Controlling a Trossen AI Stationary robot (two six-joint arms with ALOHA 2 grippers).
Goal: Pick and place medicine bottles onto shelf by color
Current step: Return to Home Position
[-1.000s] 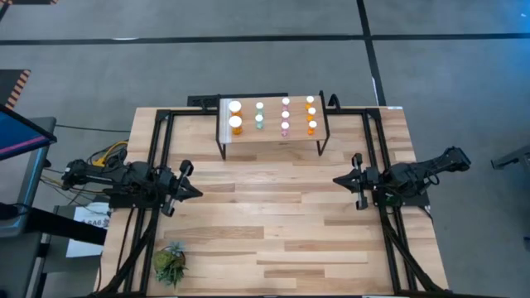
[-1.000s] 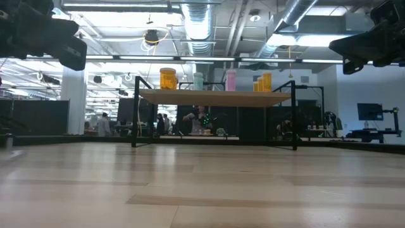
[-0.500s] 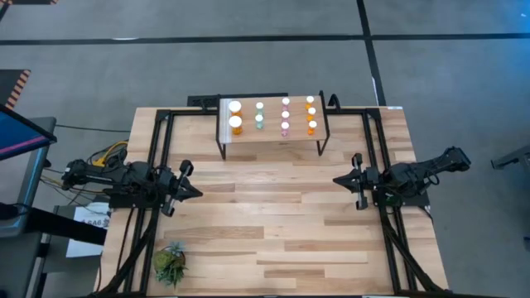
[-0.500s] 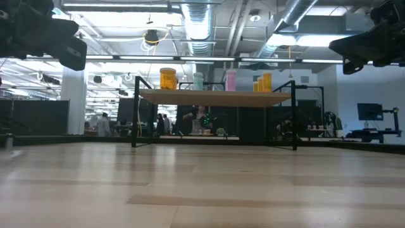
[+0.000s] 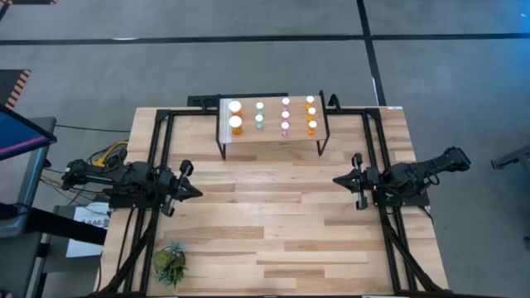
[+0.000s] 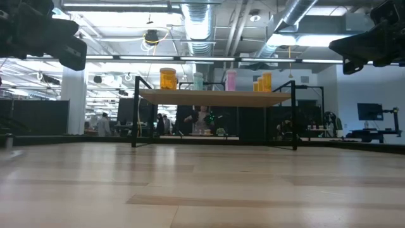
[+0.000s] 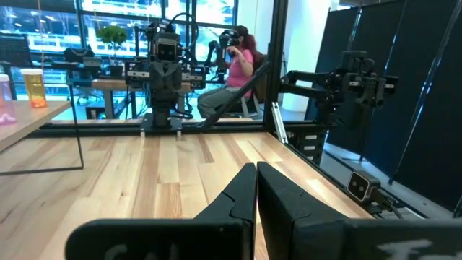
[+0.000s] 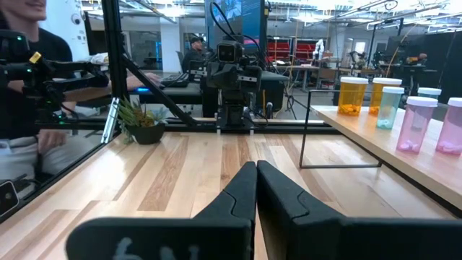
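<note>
Left claw (image 5: 193,191) and right claw (image 5: 338,180) closed, empty, at worktop (image 5: 273,228) sides. Ten medicine bottles (image 5: 259,122) stand on shelf (image 5: 273,143), colour-sorted; I see none left to place.

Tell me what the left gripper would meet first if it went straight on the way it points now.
Probably the right gripper, which faces the left gripper across bare table. Their lines look slightly offset, so it might pass beside. The shelf stands well off that line.
</note>
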